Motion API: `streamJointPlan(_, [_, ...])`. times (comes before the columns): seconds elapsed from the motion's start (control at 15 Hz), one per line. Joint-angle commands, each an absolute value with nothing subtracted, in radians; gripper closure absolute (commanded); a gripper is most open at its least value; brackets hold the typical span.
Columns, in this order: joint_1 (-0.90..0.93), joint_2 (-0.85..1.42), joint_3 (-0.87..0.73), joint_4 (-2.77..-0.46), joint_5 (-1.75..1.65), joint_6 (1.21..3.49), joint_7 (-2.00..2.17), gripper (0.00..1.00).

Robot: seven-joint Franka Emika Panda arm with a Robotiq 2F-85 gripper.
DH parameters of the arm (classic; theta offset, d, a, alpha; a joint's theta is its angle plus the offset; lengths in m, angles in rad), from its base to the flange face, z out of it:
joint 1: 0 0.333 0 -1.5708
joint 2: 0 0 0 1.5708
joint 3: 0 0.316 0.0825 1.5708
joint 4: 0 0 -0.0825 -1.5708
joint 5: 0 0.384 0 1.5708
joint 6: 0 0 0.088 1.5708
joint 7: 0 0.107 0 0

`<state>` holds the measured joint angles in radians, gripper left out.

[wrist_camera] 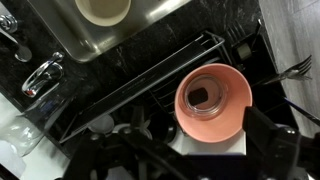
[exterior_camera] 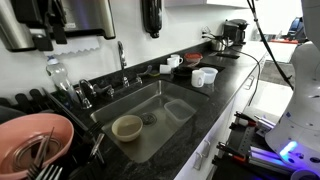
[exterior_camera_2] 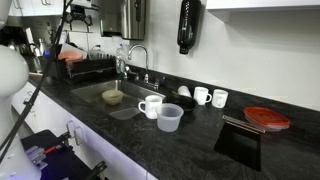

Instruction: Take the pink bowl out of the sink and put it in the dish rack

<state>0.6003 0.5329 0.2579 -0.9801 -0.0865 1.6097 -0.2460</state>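
pink bowl (wrist_camera: 212,103) sits in dish rack (wrist_camera: 140,85), just below the gripper | gripper wide open

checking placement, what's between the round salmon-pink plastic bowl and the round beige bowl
Wrist view: the stainless-steel sink rim, a strip of black countertop, then the dark wire dish rack's edge rails.

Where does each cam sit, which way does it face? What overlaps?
Exterior view: beside the dish rack, looking along the counter over the sink; white robot body at right.
Exterior view: opposite end, facing past mugs toward the rack; white arm at left.
Wrist view: above the rack, looking down at the pink bowl; pincer open.
Shared: pink bowl and beige bowl in all three.
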Motion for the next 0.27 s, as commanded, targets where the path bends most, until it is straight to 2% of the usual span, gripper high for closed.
streamJointPlan(0.0, [0.6,0.532,0.258,-0.987,-0.087,1.614,-0.246,0.0])
streamJointPlan(0.2, [0.599,0.532,0.258,-0.993,-0.087,1.619,-0.246,0.0])
